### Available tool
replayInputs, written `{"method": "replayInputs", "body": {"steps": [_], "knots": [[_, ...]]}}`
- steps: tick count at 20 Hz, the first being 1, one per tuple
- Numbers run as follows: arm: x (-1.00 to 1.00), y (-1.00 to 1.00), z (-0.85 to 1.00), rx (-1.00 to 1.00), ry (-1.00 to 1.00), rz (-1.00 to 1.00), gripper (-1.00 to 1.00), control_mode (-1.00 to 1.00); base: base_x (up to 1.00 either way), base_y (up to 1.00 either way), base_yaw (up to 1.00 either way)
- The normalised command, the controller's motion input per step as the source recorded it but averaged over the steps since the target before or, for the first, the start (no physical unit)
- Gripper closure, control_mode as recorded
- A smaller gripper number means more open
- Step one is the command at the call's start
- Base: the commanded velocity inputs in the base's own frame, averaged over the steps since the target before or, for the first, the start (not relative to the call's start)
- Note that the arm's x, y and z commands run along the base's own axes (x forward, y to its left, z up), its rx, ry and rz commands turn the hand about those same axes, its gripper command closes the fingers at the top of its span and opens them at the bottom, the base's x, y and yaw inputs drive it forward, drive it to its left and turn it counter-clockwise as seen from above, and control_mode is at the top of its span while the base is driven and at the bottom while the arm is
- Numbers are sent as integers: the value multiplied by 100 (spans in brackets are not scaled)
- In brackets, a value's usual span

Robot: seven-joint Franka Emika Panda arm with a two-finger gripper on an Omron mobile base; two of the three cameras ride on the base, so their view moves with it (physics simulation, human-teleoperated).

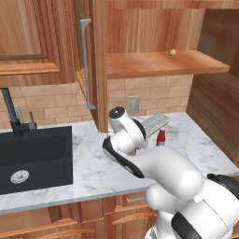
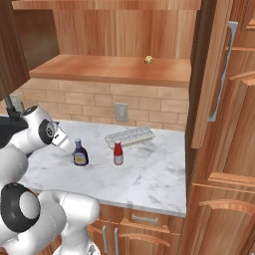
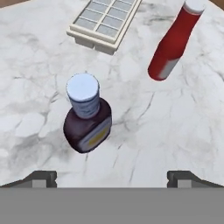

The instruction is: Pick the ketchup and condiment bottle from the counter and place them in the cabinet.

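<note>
The condiment bottle [image 3: 87, 114], squat and dark with a blue-white cap and a yellowish label, stands upright on the marbled counter [image 3: 175, 131]. My gripper [image 3: 113, 179] hovers above and just short of it, open, with nothing between its fingertips [image 3: 41, 178]. To the bottle's right stands the ketchup [image 3: 172, 43], a slim red bottle with a white cap. The right base view has the condiment bottle [image 2: 80, 153] next to my wrist and the ketchup [image 2: 118, 153] a little further right. In the left base view the ketchup [image 1: 161, 137] peeks out behind my arm. The cabinet shelf [image 2: 114, 69] hangs above the counter.
A white ice tray [image 2: 130, 136] lies behind the bottles near the brick wall. A small yellowish object [image 2: 148, 60] sits on the cabinet shelf. The cabinet door [image 1: 85, 65] with its grey handle stands open. A black sink [image 1: 35, 158] lies to the left.
</note>
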Motion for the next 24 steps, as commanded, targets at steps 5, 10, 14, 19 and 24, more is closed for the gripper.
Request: {"method": "replayInputs", "body": {"steps": [5,10,14,19,24], "knots": [[10,27,-18,0,0,-16,-100,-100,0,0,0],[16,8,-10,-1,0,-18,-100,-100,0,0,0],[29,0,-6,-3,0,-15,-100,-100,0,0,0],[29,0,-4,-1,0,-14,-100,-100,0,0,0],[20,-3,-3,0,0,-9,-100,-100,0,0,0]]}}
